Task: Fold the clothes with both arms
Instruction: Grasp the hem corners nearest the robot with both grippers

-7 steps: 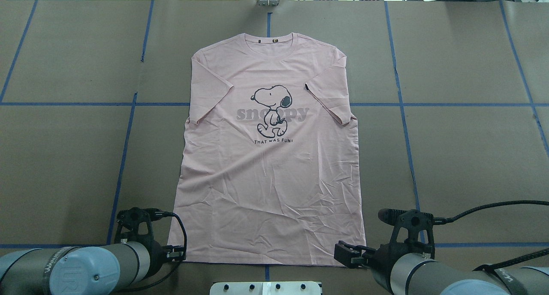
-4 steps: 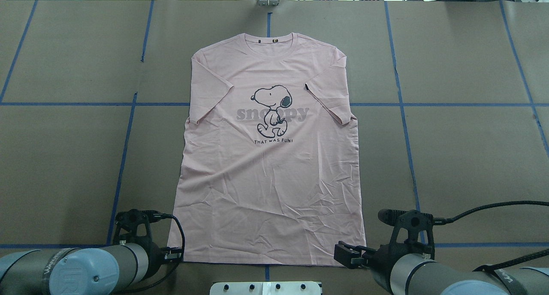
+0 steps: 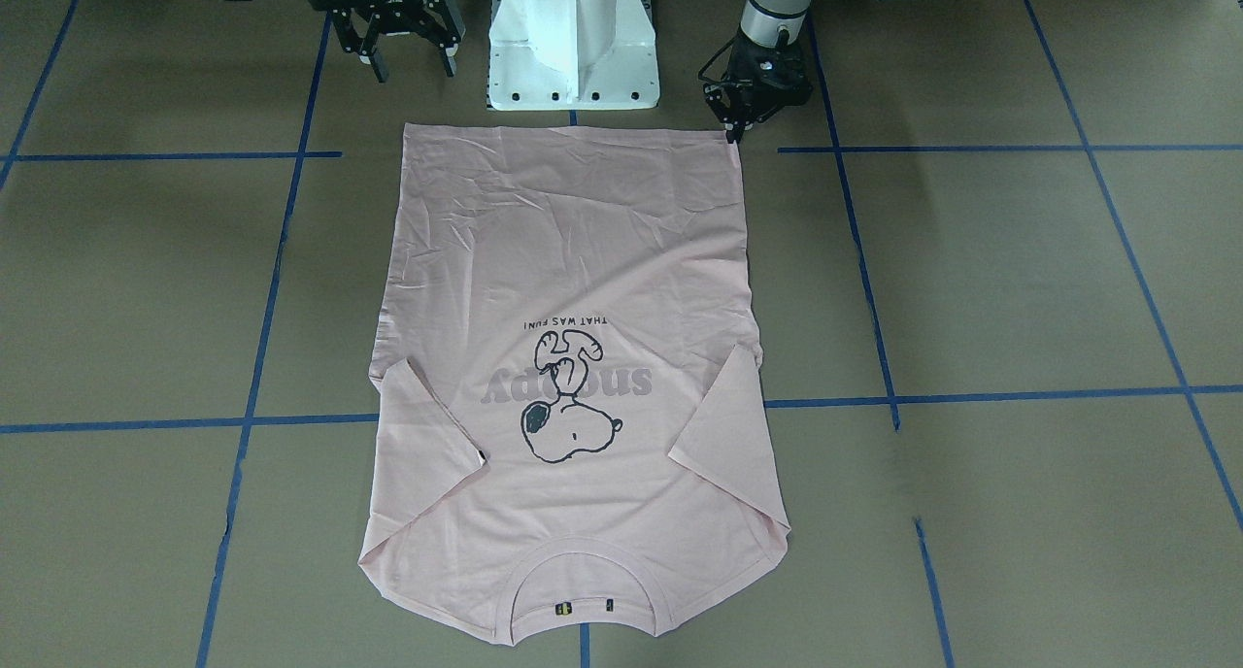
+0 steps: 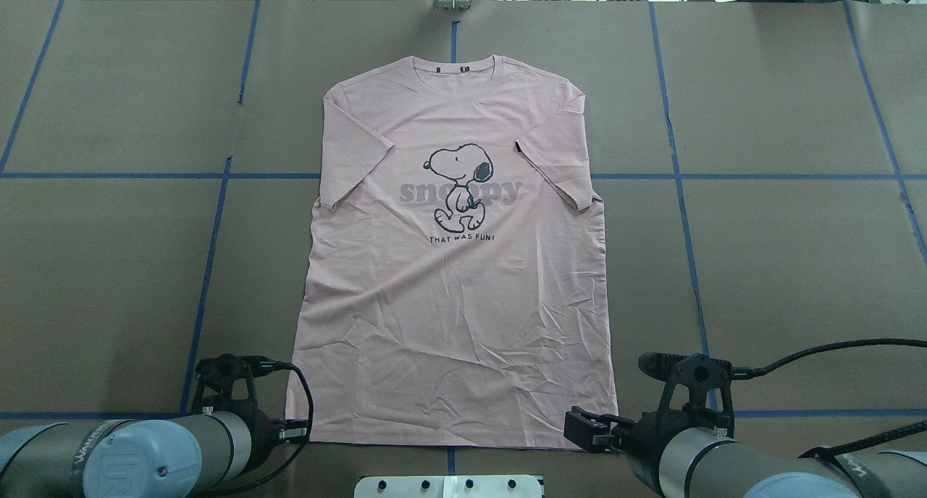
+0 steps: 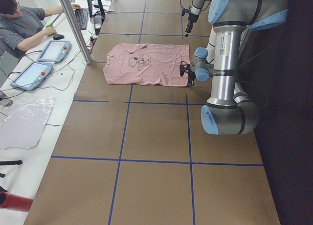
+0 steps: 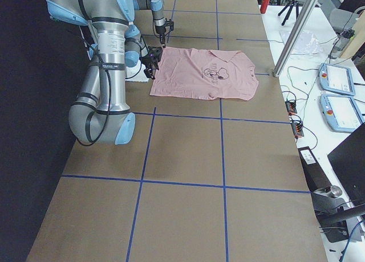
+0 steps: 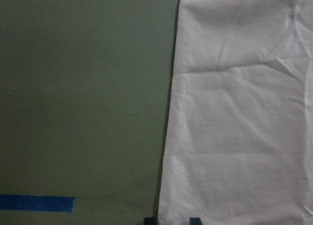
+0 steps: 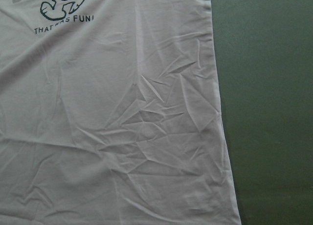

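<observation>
Fingers of the left gripper [image 4: 295, 431] sit narrowly parted at the lower-left hem corner of the pink T-shirt [image 4: 456, 302], those of the right gripper [image 3: 414, 70] spread wide; mismatched grabs could skew the fold.

Soft, even light with faint shadows; exterior views sharp, wrist views dimmer and slightly blurred.

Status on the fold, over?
Left gripper nearly closed, tips at the shirt hem corner. Right gripper open, by the other corner, holding nothing. Shirt flat, face up, sleeves folded in. Nothing on it.
</observation>
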You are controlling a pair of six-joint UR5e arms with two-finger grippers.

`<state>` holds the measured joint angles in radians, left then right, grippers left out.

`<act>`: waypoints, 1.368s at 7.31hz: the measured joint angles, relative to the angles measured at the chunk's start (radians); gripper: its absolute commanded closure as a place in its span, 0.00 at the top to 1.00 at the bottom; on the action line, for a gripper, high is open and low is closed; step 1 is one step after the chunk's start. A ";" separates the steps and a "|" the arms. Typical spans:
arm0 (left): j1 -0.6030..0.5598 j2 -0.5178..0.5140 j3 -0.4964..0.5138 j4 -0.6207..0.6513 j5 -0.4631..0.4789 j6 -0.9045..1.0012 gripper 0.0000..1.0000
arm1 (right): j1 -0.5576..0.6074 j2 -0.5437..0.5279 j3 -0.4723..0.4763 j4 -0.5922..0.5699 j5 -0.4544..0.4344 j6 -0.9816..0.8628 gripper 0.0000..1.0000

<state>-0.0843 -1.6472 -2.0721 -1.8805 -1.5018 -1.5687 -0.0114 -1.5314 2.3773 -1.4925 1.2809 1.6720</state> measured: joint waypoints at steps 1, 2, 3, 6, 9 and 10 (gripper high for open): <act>0.001 -0.001 -0.002 0.000 0.000 0.000 0.00 | -0.001 -0.001 -0.006 0.000 -0.001 0.000 1.00; 0.002 -0.003 -0.006 0.000 0.000 -0.001 0.00 | -0.003 -0.001 -0.027 0.000 -0.009 0.006 0.93; 0.002 -0.004 -0.010 0.000 0.000 -0.002 0.00 | -0.009 -0.001 -0.061 0.000 -0.031 0.030 0.81; 0.004 -0.016 -0.015 0.000 0.000 -0.002 0.00 | -0.054 -0.001 -0.163 -0.001 -0.110 0.155 0.63; 0.004 -0.021 -0.015 0.000 0.000 -0.002 0.00 | -0.090 0.000 -0.201 -0.001 -0.149 0.228 0.52; 0.004 -0.022 -0.014 0.000 0.000 -0.002 0.00 | -0.098 0.001 -0.212 0.000 -0.154 0.251 0.51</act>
<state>-0.0801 -1.6689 -2.0864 -1.8807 -1.5018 -1.5708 -0.1094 -1.5307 2.1652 -1.4928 1.1268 1.9233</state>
